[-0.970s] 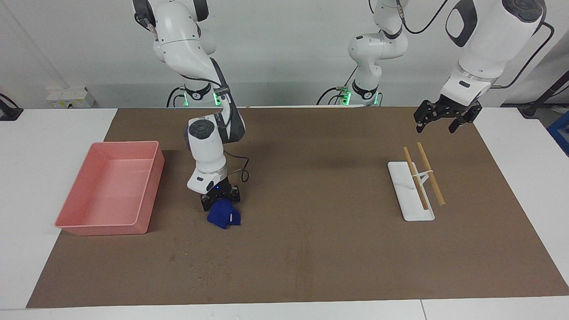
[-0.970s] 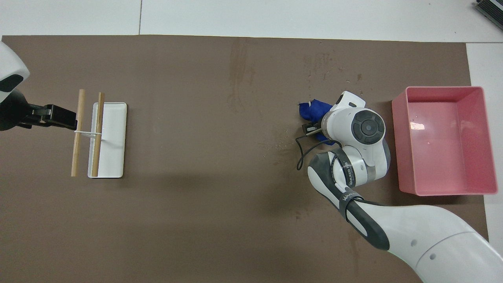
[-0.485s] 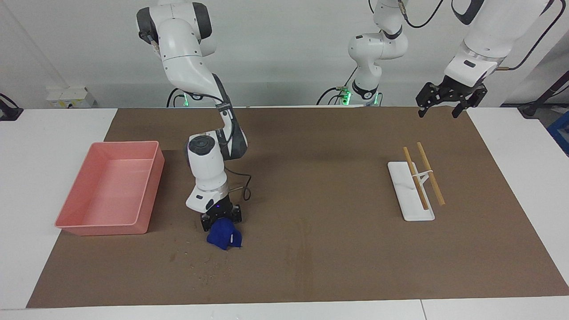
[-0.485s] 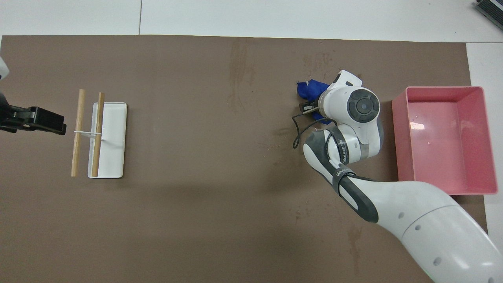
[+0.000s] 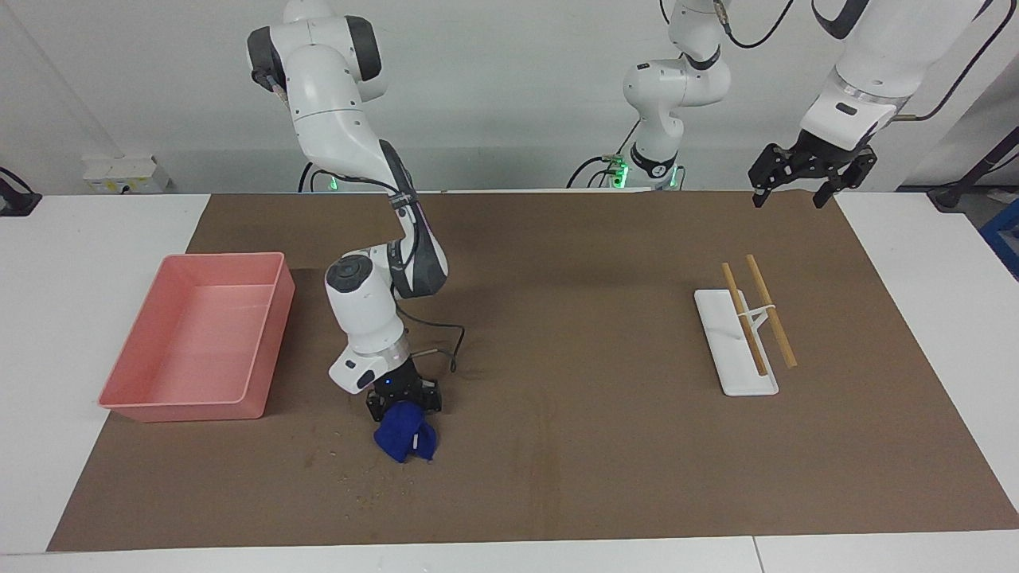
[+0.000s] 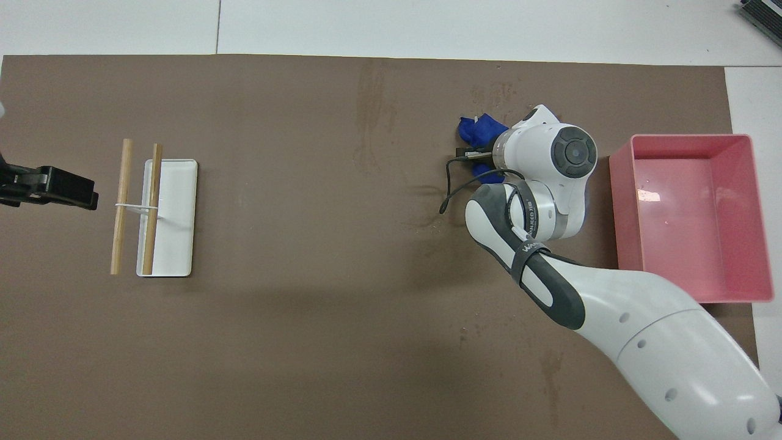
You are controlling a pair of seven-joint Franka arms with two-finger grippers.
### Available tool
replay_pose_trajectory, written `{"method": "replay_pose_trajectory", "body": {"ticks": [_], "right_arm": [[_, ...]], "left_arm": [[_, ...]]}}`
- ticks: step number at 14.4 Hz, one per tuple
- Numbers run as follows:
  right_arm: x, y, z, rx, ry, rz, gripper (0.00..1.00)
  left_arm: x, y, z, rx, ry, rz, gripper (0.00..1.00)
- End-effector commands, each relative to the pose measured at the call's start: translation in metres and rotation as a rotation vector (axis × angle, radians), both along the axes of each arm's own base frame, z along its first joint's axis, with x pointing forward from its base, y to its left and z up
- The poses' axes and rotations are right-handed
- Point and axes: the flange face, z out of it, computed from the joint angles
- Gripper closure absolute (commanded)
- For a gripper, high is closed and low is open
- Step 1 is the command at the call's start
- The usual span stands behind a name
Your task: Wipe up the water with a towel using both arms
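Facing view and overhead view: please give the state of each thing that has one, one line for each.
Towel: bunched, pressed on the mat among the droplets.
Right gripper: shut on towel.
Left gripper: open, empty, up in the air, waiting.
Droplets: some not yet wiped.
Bin: empty, upright.
Rack: empty, on its white tray.

Facing and overhead cameras share the mat (image 5: pixel 605 318).

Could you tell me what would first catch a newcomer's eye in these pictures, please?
The bunched dark blue towel, gripped by the right gripper and pressed on the brown mat beside the pink plastic tray. Then the left gripper, open, waiting in the air above two wooden sticks on a white rectangular tray.
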Motion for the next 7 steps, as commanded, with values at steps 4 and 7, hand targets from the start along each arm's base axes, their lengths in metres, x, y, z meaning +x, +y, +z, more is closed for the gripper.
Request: {"method": "replay_pose_trajectory", "body": {"ticks": [4, 7], "right_arm": [[-0.059, 0.017, -0.049, 0.047, 0.275, -0.024, 1.00], [-0.074, 0.026, -0.037, 0.072, 0.376, -0.052, 1.00]], "left_arm": [[-0.004, 0.006, -0.001, -0.022, -0.033, 0.014, 0.00], [-0.004, 0.005, -0.002, -0.022, -0.033, 0.013, 0.00]]}}
